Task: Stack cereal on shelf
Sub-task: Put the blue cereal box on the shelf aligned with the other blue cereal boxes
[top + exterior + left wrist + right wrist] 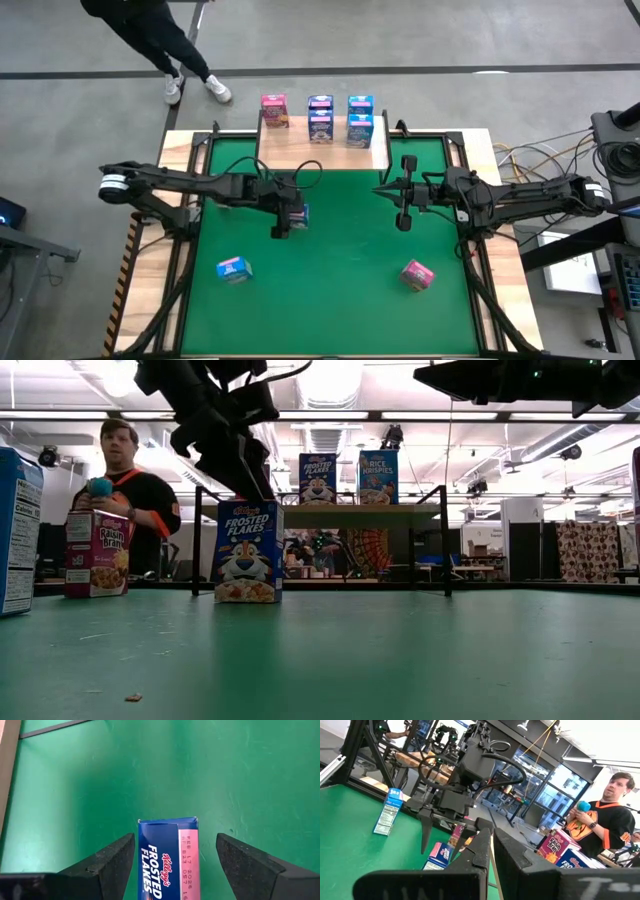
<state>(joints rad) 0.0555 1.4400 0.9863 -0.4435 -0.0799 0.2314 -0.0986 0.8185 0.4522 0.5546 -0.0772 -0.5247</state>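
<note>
- Left end effector (175, 865) — fingers spread wide around the blue Frosted Flakes box (168, 857), mid frame.
- Right end effector (404, 222) — pressed together, holding nothing, right of centre.

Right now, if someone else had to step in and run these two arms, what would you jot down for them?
Left gripper: open, straddling an upright blue Frosted Flakes mini box mid-mat, not yet gripping.
Right gripper: shut, empty, waiting over the mat's right half.
Done: five small boxes sit on the low light-wood shelf at the green mat's far edge: one pink box and four blue boxes.
Left: the straddled box, a pink box under the left arm, a blue box standing near-left, a pink box lying near-right.
</note>
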